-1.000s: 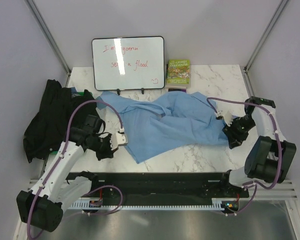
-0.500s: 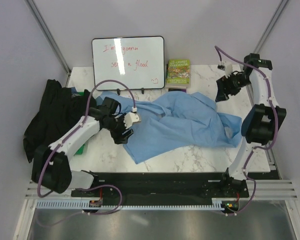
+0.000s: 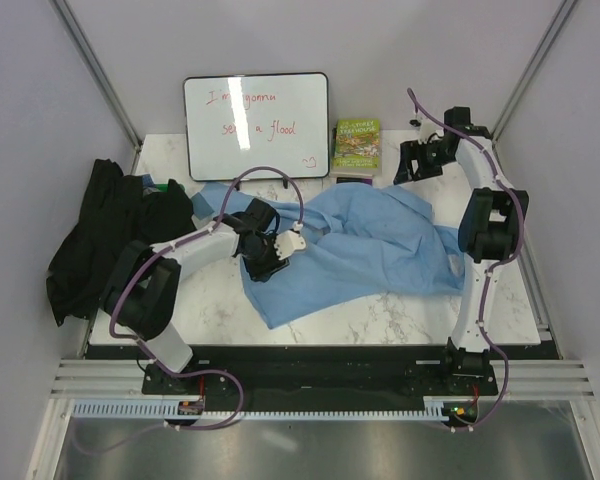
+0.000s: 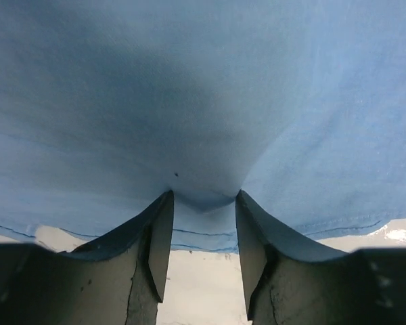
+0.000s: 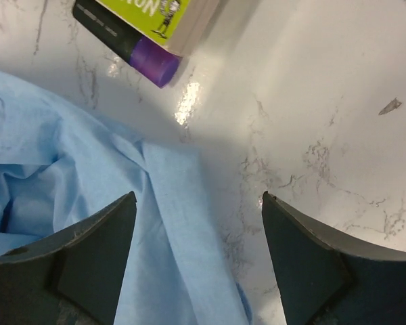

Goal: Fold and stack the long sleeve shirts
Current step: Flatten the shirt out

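The light blue shirt lies crumpled and spread across the middle of the marble table. The black shirt is heaped at the left edge. My left gripper is low on the blue shirt's left part. In the left wrist view its jaws are parted, and the blue cloth bulges over and between the tips. My right gripper hovers at the back right. In the right wrist view it is wide open and empty above the shirt's edge and bare marble.
A whiteboard with red writing stands at the back. The green book leans beside it and also shows in the right wrist view, with a black and purple object at its foot. Walls and frame posts close in both sides.
My left arm has swung right from the table's left front onto the blue shirt. My right arm has lifted from the shirt's right end and reached to the back right, near the book.
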### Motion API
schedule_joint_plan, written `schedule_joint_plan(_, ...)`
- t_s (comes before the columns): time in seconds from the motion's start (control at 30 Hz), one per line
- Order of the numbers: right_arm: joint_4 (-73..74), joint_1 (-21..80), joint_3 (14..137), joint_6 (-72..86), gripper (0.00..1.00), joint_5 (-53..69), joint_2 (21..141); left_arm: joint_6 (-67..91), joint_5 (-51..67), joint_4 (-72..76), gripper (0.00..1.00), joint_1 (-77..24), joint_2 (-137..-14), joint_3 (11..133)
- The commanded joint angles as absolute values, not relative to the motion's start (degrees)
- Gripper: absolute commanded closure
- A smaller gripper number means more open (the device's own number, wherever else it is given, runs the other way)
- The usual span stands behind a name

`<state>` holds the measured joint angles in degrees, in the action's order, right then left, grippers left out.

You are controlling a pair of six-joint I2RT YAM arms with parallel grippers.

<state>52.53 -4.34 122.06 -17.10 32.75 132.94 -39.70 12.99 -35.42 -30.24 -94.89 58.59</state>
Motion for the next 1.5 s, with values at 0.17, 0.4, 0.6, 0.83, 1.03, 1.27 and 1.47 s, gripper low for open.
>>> schedule_joint_plan(0.17,51.23,-4.65,110.33,-21.52,0.62,36.2,131.41,-39.99,8.26,-38.22,0.85,-30.94,-93.52,53.0)
schedule_joint_plan(0.4,58.7,-12.38,98.01,-30.14,1.0,34.81,118.32,-44.72,7.82,-46.74,0.98,-30.76,-84.93,45.97)
schedule_joint_plan(0.6,67.49,-19.95,85.01,-45.66,1.0,27.26,106.54,-50.7,8.69,-55.69,0.98,-30.76,-75.34,42.1)
schedule_joint_plan(0.83,80.24,-20.03,84.17,-55.72,0.37,22.94,102.92,-56.78,14.57,-67.05,0.78,-29.71,-72.69,48.67)
schedule_joint_plan(1.03,79.8,-18.12,102.18,-48.97,0.25,32.42,108.17,-43.62,25.38,-55.48,0.51,-17.5,-77.95,69.15)
schedule_joint_plan(1.27,70.87,-8.62,108.28,-33.15,0.3,41.55,114.52,-22.08,13.37,-37.53,0.43,-15.47,-93.93,85.04)
schedule_joint_plan(1.47,59.53,-2.55,102.93,-22.16,0.38,43.16,115.58,-13.72,9.5,-37.0,0.41,-14.68,-110.37,97.36)
